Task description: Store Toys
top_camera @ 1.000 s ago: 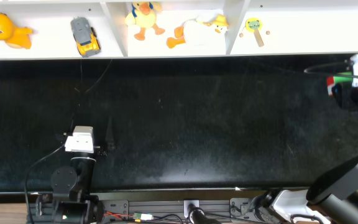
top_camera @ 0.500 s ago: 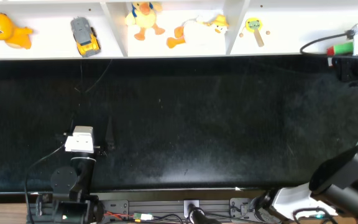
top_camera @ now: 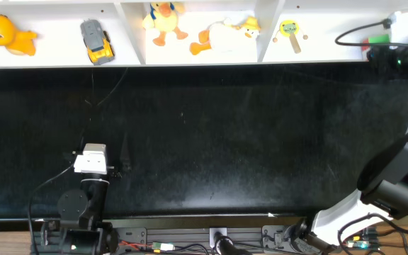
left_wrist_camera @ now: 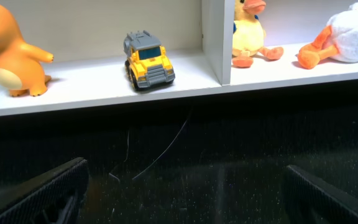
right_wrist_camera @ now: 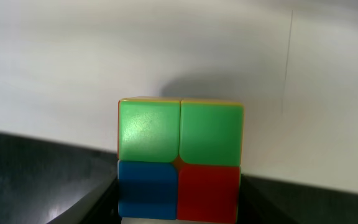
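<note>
A two-by-two colour cube (right_wrist_camera: 179, 158) with green, blue and red faces sits between the jaws of my right gripper (right_wrist_camera: 179, 208), which is shut on it. In the top view that gripper (top_camera: 388, 49) and the cube (top_camera: 377, 42) hang at the far right end of the white shelf (top_camera: 331, 53), in front of its white back wall. My left gripper (left_wrist_camera: 185, 193) is open and holds nothing. It sits low over the black mat (top_camera: 225, 142) and faces the shelf.
The shelf holds an orange figure (top_camera: 6, 33), a yellow truck (top_camera: 98, 41), a yellow duck plush (top_camera: 164, 19), a white duck plush (top_camera: 222, 35) and a small green toy (top_camera: 290, 32). White dividers split the shelf into compartments.
My right gripper has carried the cube from over the mat's right edge to the right end of the shelf. The left arm has not moved.
</note>
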Tool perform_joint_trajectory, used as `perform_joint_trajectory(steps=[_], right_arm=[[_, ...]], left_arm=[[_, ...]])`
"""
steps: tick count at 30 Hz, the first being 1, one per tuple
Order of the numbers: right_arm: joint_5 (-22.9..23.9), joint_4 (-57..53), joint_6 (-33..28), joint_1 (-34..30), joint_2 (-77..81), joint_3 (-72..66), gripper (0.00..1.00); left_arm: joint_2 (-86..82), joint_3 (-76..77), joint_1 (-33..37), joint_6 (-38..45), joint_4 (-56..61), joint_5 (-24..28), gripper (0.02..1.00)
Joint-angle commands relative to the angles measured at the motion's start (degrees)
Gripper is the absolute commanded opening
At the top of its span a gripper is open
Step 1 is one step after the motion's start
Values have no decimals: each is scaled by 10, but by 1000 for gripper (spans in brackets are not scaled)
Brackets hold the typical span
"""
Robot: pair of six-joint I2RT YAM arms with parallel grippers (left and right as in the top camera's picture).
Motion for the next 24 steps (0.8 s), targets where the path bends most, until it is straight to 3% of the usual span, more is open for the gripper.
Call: perform_joint_trajectory(steps=[1,15,19,20,22,24], right_arm=[[-7,17,15,8,11,23,356],[-8,53,32,16,30,24,360],[-8,56,32,16,30,24,520],[-8,59,32,16,30,24,599],[-8,65,32,16,30,24,982],[-8,69,32,16,30,24,996]], left_arm=[[-6,-2,3,7,-1,-5,998],[-6,-2,3,7,-1,-4,998],[-6,-2,3,7,-1,-5,998],[-6,-2,3,7,-1,-4,998],[-6,-2,3,7,-1,-4,998],[-6,-2,3,7,-1,-4,998]])
